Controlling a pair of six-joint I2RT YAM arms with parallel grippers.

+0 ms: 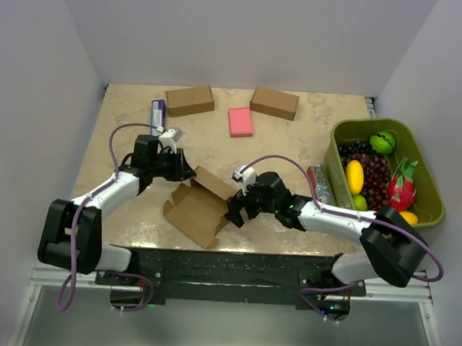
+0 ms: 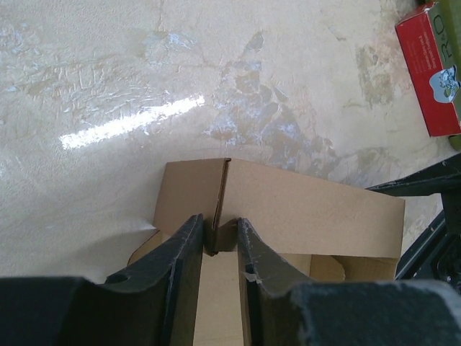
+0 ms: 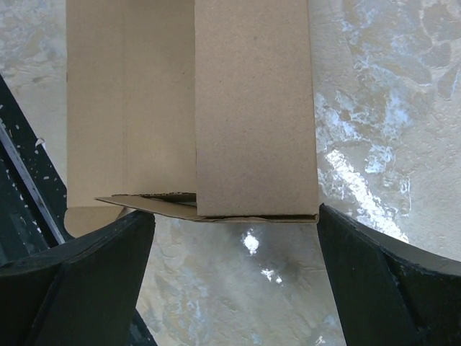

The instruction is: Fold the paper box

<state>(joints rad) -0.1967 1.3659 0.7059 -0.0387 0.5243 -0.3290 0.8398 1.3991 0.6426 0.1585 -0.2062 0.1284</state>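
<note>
The paper box [image 1: 203,206] is a partly folded brown cardboard sheet lying near the table's front middle, with one wall raised. My left gripper [image 1: 186,173] is at its far left corner. In the left wrist view the gripper [image 2: 220,238] is shut on the edge of a raised flap of the box [image 2: 310,209]. My right gripper [image 1: 235,209] is at the box's right side. In the right wrist view it [image 3: 236,234] is wide open, with the box's end [image 3: 252,108] just ahead of the fingers and not touched.
Two ready-made brown boxes [image 1: 190,100] [image 1: 275,103] and a pink pad [image 1: 240,121] sit at the back. A green basket [image 1: 371,123] of fruit stands at the right. A red carton [image 1: 321,184] lies beside it, and a blue packet [image 1: 157,116] at back left.
</note>
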